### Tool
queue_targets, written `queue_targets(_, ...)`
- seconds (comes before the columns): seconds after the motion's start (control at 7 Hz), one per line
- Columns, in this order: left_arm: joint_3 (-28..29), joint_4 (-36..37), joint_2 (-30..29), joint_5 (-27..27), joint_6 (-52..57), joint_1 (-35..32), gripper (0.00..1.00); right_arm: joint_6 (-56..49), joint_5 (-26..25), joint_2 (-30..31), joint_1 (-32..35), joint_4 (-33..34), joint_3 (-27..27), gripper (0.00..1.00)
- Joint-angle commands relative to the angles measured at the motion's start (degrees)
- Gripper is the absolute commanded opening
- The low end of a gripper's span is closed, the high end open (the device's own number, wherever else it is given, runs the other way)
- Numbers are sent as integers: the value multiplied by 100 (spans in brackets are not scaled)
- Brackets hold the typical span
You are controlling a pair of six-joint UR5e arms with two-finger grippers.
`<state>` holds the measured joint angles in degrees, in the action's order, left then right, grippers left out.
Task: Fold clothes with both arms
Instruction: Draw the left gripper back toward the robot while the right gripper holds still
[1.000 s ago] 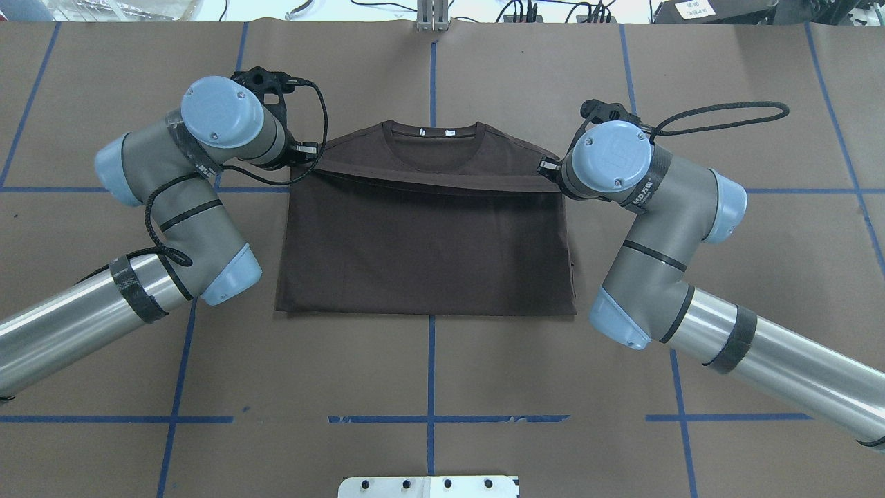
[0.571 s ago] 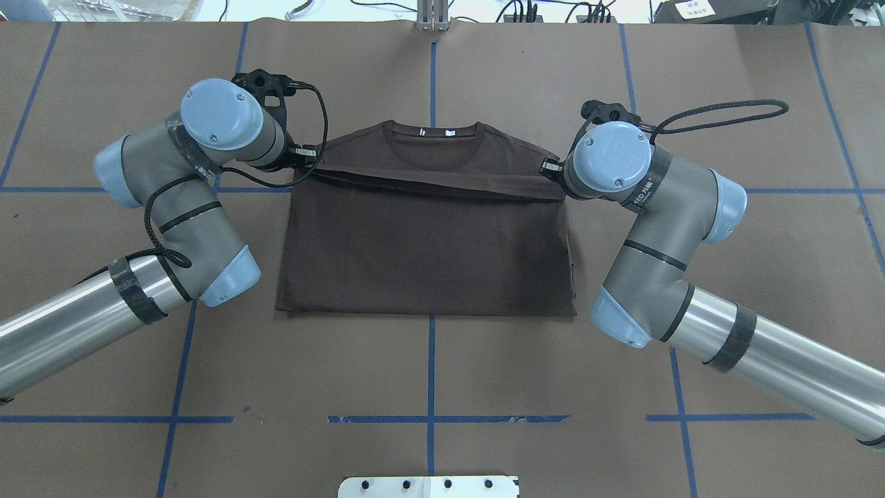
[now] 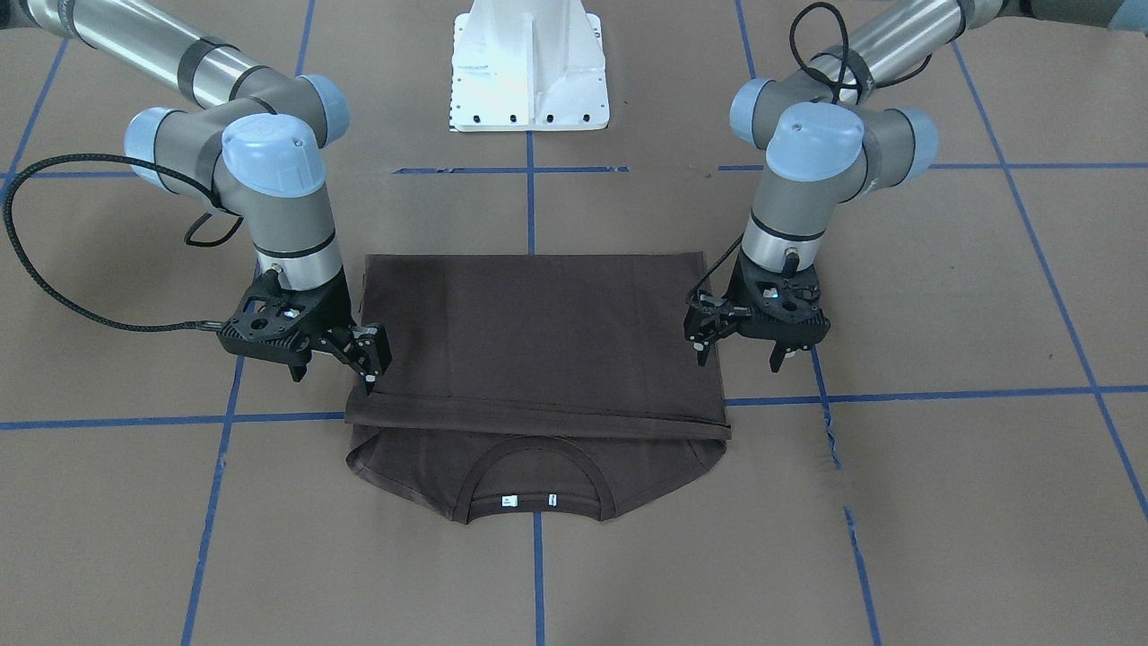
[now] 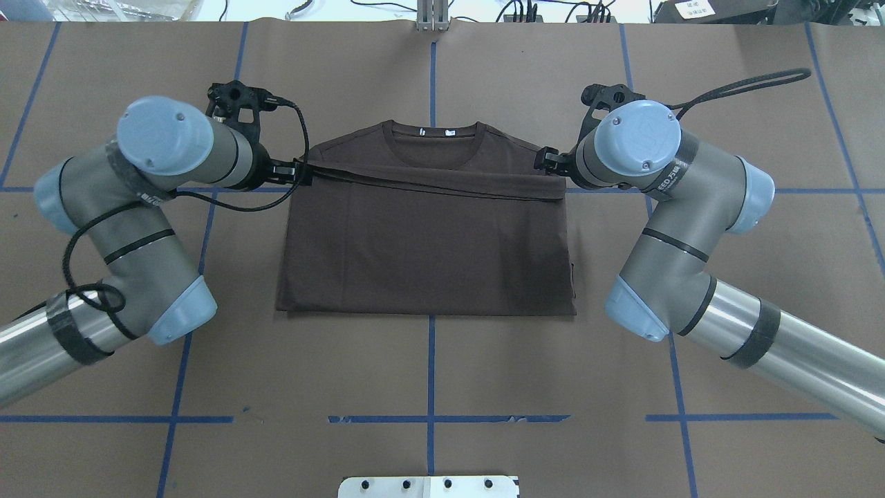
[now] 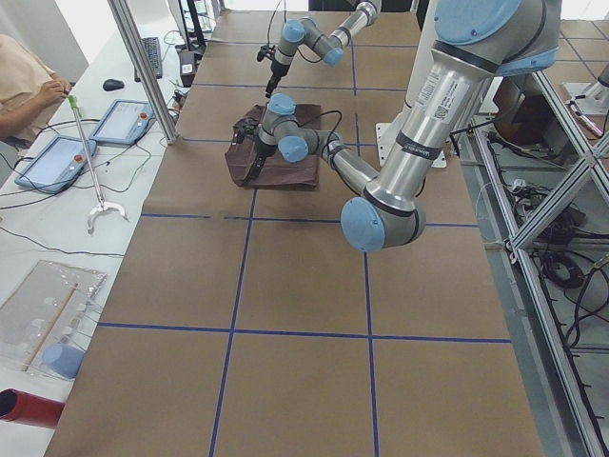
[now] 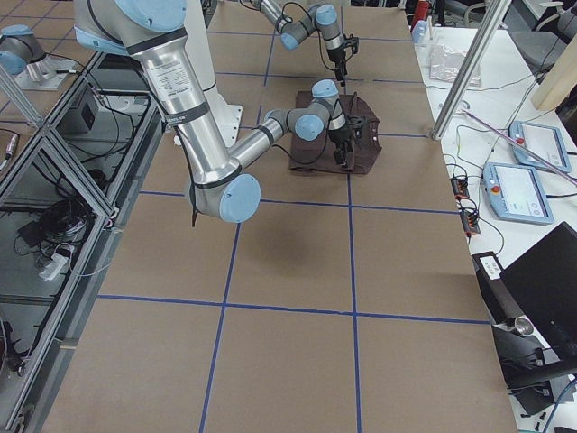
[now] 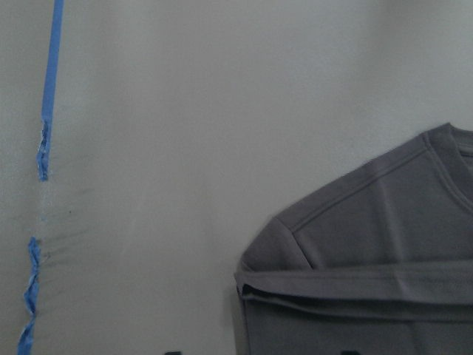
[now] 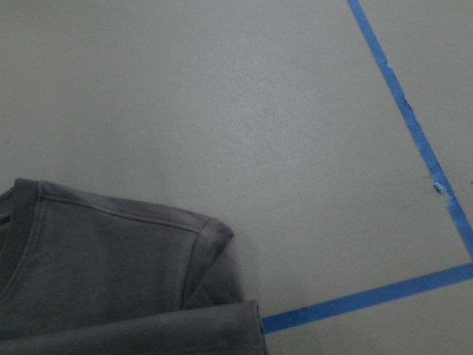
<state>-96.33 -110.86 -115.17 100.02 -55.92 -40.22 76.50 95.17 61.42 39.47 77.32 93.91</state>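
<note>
Item under inspection: we find one dark brown T-shirt (image 4: pixel 429 242) lying flat at the middle of the counter (image 4: pixel 760 277).
Fold state: the lower half is doubled up over the body. In the overhead view the fold line sits at the shirt's 6 o'clock and the hem edge stops short of the collar (image 4: pixel 432 131) at 12 o'clock.
Exposed parts: the collar, both shoulders and the white neck labels (image 3: pixel 529 500) are uncovered.
Left gripper (image 3: pixel 738 357): fingers spread wide with nothing between them, at the shirt's 10 o'clock corner in the overhead view, just beside the hem end.
Right gripper (image 3: pixel 334 375): fingers likewise apart and holding nothing, at the 2 o'clock corner. Its inner finger is very close to the hem corner, and we cannot tell whether it touches.
Surroundings: blue tape lines (image 4: pixel 431 366) grid the counter, and the white pedestal base (image 3: pixel 529 63) stands beyond the fold line.
</note>
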Motion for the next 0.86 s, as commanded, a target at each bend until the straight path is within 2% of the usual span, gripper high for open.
queue_targets(0.0, -1121, -6, 932, -17, -991, 721, 93, -57, 55, 81, 8, -7, 198, 100)
queue_targets(0.14, -1168, -6, 944, -375, -1940, 1230, 65, -57, 55, 89, 8, -7, 224, 100)
queue_targets(0.29, -1143, -6, 944, -448, -2202, 1523, 61, -57, 55, 107, 8, 2, 225, 100)
queue_targets(0.71, -1081, 3, 1023, -466, -2187, 1543, 61, -57, 46, 125, 8, -7, 233, 100)
